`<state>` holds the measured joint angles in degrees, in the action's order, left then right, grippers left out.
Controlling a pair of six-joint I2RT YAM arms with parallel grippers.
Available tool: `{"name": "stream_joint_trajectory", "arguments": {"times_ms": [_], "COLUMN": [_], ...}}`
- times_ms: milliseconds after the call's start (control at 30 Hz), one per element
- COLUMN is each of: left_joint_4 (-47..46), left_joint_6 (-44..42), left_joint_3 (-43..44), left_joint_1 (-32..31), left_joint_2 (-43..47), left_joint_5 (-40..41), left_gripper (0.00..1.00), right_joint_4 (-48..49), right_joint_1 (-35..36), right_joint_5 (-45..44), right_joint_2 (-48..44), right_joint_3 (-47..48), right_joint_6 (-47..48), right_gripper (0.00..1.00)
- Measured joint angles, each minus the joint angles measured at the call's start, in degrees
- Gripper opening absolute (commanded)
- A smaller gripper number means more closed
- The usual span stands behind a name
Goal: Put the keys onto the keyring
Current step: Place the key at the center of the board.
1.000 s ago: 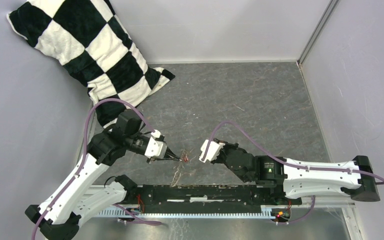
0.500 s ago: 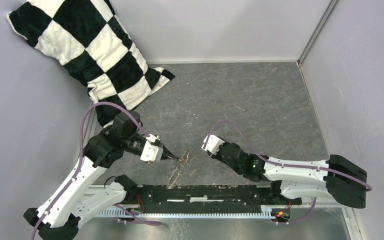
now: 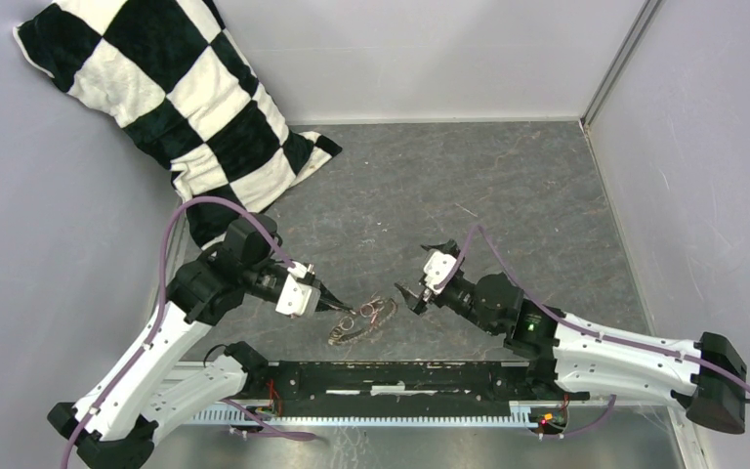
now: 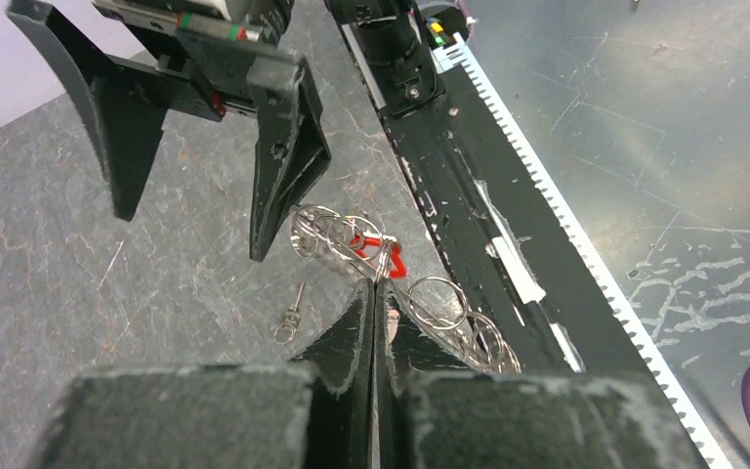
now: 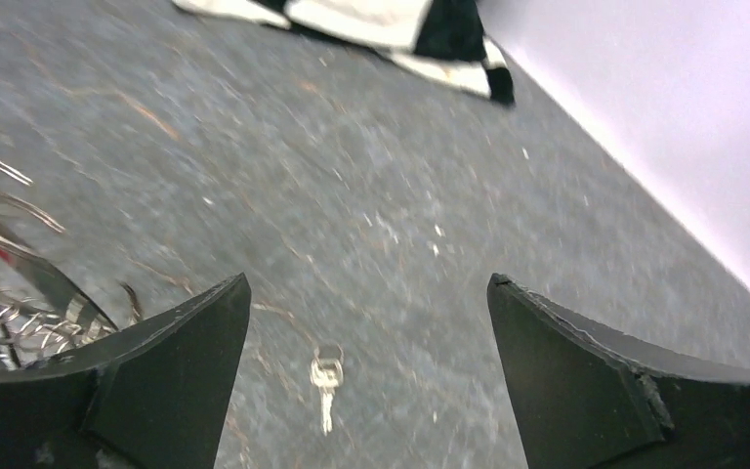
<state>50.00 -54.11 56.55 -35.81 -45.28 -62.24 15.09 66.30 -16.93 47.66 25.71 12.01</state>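
Clearly left fingers point(image 4: 345, 344) pinch keyring point(image 4: 437, 299); right fingers point(image 5: 586, 376) wide.

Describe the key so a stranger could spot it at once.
On the grey table, look near the front edge, where the right claw hangs open. Near it lies the key: tiny, silver, alone, apart from the keyring, a tangle of rings with a red tag.

1. a robot lab test cell: plain lilac walls point(image 3: 430, 59) box in a grey counter point(image 3: 508, 195).
2. two white-and-black arms point(image 3: 146, 362) sit bolted to a black rail point(image 3: 400, 376) at its near edge.
3. purple cables point(image 3: 205, 201) loop off each arm.
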Motion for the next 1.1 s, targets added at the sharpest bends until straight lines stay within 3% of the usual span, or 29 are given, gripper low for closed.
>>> {"name": "stream_joint_trajectory", "arguments": {"times_ms": [500, 600, 733, 933, 1100], "left_joint_4": [5.4, 6.0, 7.8, 11.4, 12.4], "left_joint_6": [-3.7, -3.8, -5.2, -7.5, -7.6], "left_joint_3": [3.8, 4.3, 4.7, 4.8, 5.6], "left_joint_1": [0.0, 0.0, -0.1, -0.3, -0.7], "left_joint_2": [-1.7, -1.8, -1.8, -1.7, -1.7], "left_joint_5": [-4.3, -5.0, -5.5, -5.5, -5.5], "left_gripper": [0.02, 0.02, 0.02, 0.02, 0.02], "right_joint_4": [-3.0, -1.8, -2.3, -5.4, -8.8], "right_joint_1": [-2.7, -3.0, -3.2, -3.3, -3.9], "right_joint_5": [34.1, 38.4, 44.0, 50.8, 51.2], "right_joint_2": [-3.2, -1.3, 1.7, 2.8, 4.7], "right_joint_3": [3.8, 5.8, 9.4, 14.0, 14.8], "right_joint_6": [9.6, 9.7, 10.5, 12.1, 13.6], "right_gripper": [0.98, 0.93, 0.76, 0.76, 0.69]}}
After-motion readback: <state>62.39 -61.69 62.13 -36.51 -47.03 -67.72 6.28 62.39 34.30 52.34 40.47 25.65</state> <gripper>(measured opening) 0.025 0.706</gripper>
